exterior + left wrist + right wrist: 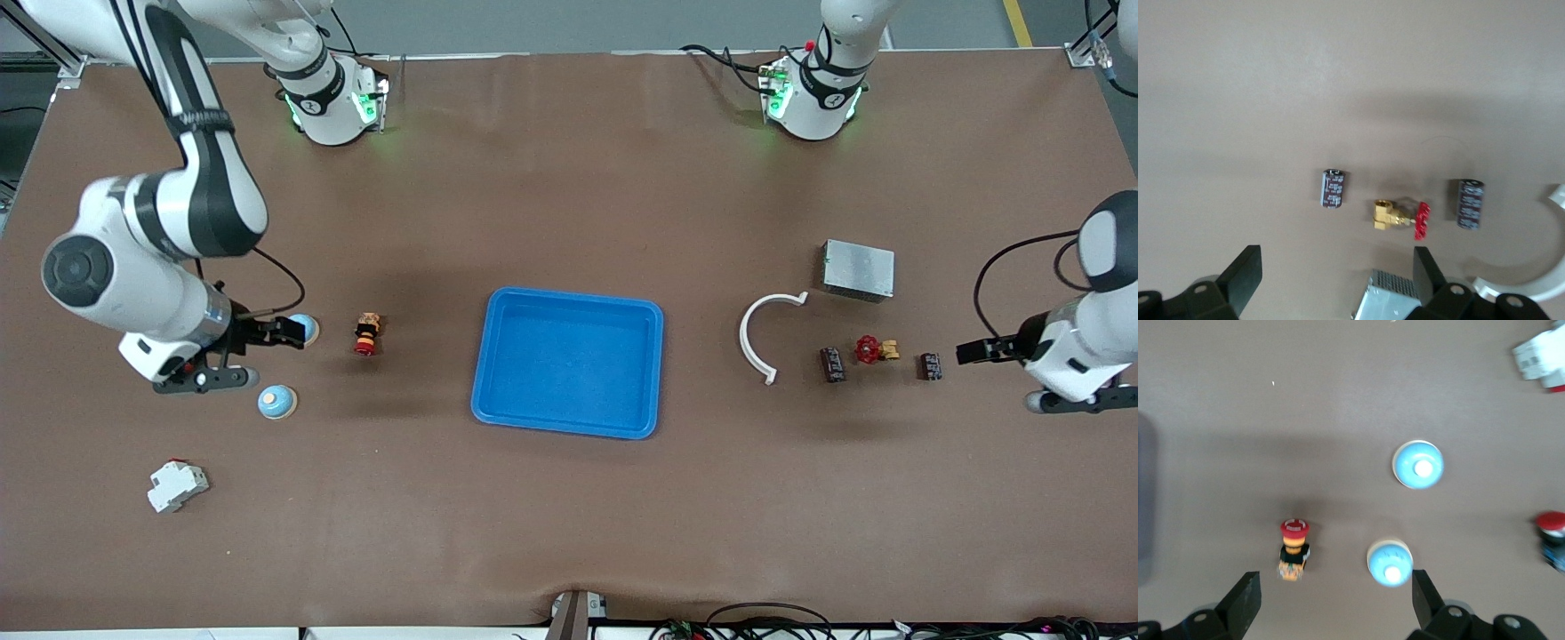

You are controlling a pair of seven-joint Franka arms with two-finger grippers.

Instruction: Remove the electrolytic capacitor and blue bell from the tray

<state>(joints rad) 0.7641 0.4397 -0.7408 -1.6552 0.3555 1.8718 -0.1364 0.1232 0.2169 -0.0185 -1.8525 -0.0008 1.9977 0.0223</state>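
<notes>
A matte brown counter [569,533] carries a glossy blue plastic tray [569,424], a shallow rectangle with rounded corners, at its middle.

Toward the left arm's end lie two dark cylindrical capacitors on their sides: one capacitor [931,366] nearest that end edge, the other capacitor [832,364] beside a white curved plastic half-ring [760,335]. Between them sits a small brass valve [874,349] with a red handwheel. A grey metal box [858,269] with a perforated face lies farther from the front camera than these. The left gripper [971,352] hovers well above the counter just beside the end capacitor, jaws spread wide and holding nothing; in the left wrist view both black fingers [1245,277] are cut off by the frame.

Toward the right arm's end are two round light-blue domed bells: one bell [277,402] in plain sight, the second bell [307,327] partly hidden by the right gripper [289,332] above it. Those jaws are also spread and empty. Beside the bells lies a red-capped push button [366,334] with a yellow collar. A white plastic block [177,485] rests nearer the front edge. A red-topped object [1553,537] at the right wrist view's edge is cut off and hard to identify.
</notes>
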